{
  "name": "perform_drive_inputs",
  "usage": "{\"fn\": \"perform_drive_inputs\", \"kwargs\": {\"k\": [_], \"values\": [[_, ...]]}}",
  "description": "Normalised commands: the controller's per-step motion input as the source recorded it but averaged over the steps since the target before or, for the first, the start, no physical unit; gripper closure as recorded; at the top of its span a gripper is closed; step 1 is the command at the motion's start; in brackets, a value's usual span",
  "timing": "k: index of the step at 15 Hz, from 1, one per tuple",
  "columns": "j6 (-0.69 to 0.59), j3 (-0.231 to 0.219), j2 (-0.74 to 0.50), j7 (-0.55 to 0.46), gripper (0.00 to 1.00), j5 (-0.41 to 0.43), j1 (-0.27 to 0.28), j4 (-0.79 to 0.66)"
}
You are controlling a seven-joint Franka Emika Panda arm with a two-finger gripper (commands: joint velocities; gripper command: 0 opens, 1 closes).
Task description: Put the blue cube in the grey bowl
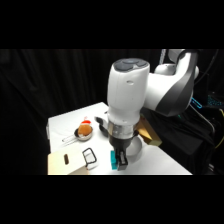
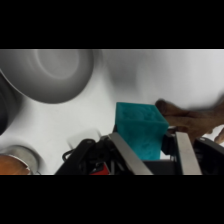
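Observation:
The blue cube (image 2: pixel 141 125), a small cyan block, sits between my gripper's (image 2: pixel 145 142) two metal fingers (image 2: pixel 184 152) in the wrist view. The left finger lies against the cube and a narrow dark gap shows at the right one, but the gripper is closed on it. In the side view the cube (image 1: pixel 113 161) shows at the gripper's (image 1: pixel 118 163) tips, well above the table's near edge. The grey bowl (image 2: pixel 50 72) fills the wrist view's upper left. From the side the bowl (image 1: pixel 135 148) is partly hidden behind the gripper.
A small pan with an orange thing (image 1: pixel 83 131) stands at the table's left, with a dark object (image 1: pixel 101 121) behind it. A black-framed object (image 1: pixel 89 157) and a tan board (image 1: pixel 65 162) lie near the front edge. A brown piece (image 1: pixel 147 134) sits behind the grey bowl.

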Motion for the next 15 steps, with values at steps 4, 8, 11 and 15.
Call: {"fn": "perform_drive_inputs", "kwargs": {"k": [4, 8, 11, 15], "values": [[-0.05, 0.134, -0.5, -0.08, 0.72, -0.156, -0.166, -0.44], [0.08, 0.144, -0.41, -0.17, 0.72, -0.086, -0.226, -0.45], [0.15, 0.119, -0.34, -0.19, 0.72, -0.039, -0.222, -0.43], [0.21, 0.112, -0.31, -0.19, 0.72, 0.011, -0.185, -0.41]]}}
